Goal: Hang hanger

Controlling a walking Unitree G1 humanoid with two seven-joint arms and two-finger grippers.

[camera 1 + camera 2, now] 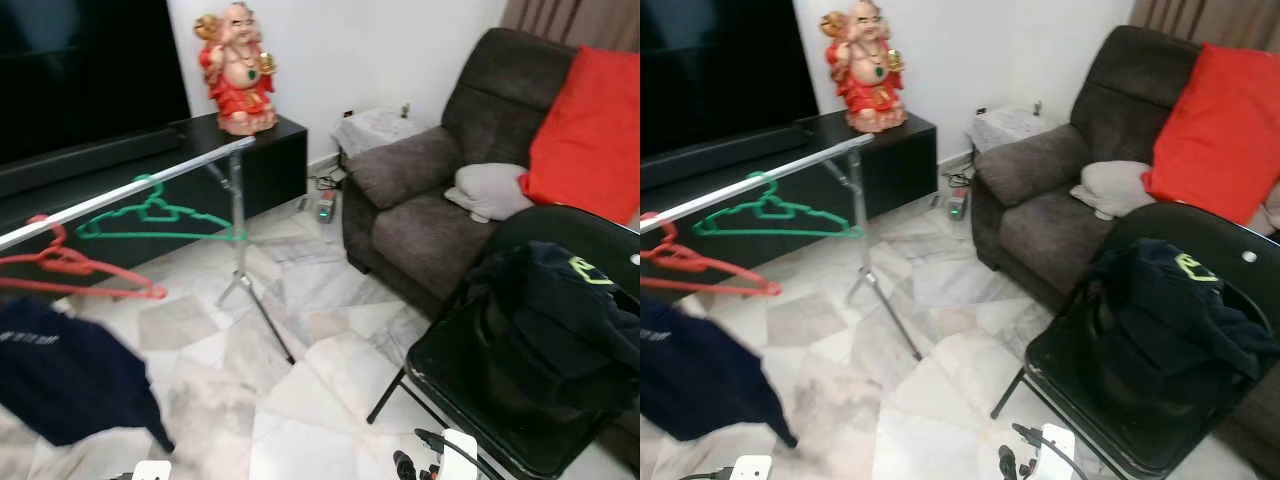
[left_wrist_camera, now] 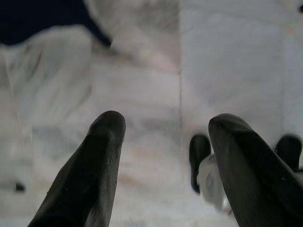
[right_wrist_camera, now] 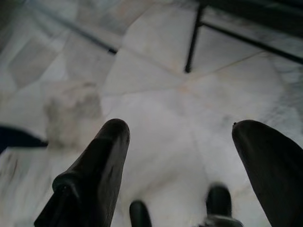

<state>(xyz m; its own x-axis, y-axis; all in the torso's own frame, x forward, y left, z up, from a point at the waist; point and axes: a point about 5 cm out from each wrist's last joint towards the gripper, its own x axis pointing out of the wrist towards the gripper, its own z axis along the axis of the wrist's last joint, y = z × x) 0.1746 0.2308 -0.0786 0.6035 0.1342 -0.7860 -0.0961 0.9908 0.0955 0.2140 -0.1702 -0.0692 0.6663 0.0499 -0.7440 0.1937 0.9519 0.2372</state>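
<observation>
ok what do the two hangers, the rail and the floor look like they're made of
Green hanger and red hanger: probably plastic, given the solid bright colour and thick moulded outline. Rail: looks like bare metal, a silvery tube with a pale sheen. Floor: polished stone or marble-look tile, pale with grey veining and visible joints.

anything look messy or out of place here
A dark garment lies crumpled on the black folding chair instead of hanging. The green hanger and red hanger on the rail are bare.
</observation>
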